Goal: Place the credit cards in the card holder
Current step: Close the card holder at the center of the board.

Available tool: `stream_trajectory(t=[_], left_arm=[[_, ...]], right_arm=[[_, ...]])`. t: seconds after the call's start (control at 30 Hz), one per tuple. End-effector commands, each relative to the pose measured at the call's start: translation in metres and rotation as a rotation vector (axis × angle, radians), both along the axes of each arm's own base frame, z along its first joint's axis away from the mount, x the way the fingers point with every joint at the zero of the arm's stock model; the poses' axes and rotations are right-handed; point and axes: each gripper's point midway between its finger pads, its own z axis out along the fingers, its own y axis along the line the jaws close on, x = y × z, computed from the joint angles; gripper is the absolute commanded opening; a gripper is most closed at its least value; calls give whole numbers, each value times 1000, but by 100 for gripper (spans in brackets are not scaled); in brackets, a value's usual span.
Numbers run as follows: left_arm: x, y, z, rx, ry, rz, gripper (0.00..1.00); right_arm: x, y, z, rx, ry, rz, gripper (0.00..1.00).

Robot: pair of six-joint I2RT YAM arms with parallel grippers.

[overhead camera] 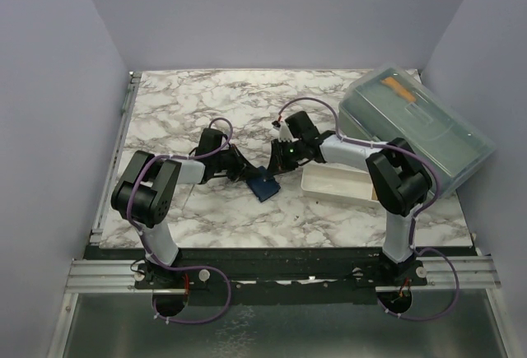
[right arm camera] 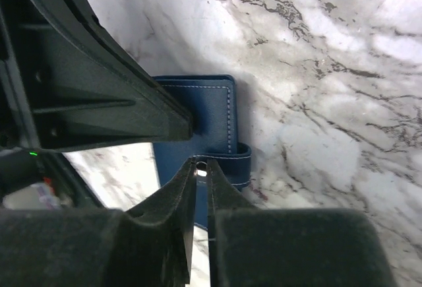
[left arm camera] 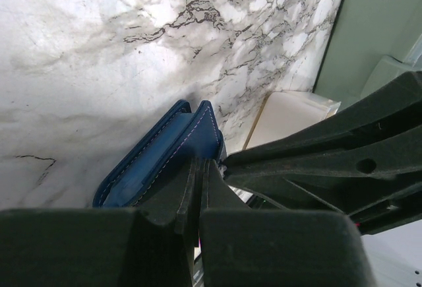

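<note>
From top ext: fixed high & behind arm bases, tilted down over whole white grey-veined marble tabletop point(overhead camera: 189, 103), wide & distant. From L wrist: v. close, low, looking past left gripper point(left arm camera: 200, 163) along small flat dark navy stitched wallet point(left arm camera: 165, 152). From R wrist: close, looking steeply down past right gripper point(right arm camera: 201, 163). Shared by all 3: same wallet w/ marble around it.
</note>
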Motion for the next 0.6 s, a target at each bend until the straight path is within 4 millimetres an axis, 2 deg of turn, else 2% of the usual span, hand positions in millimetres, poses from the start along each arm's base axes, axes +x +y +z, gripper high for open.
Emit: stream_trajectory(t=[0.0,0.07,0.27,0.57], left_arm=[[-8,6,-17,64,23,13,0],[-8,6,-17,65,21,14,0],[-8,7,-19,66,23,13,0],[-10,7,-20,70,26,11,0]], right_arm=[[-2,-6,3,-139,-165,41,24],[-3,-5,5,-185,-208,60,30],[0,-6,1,-315,-298,73,42],[10,-10,-5,-489,-393,63,40]])
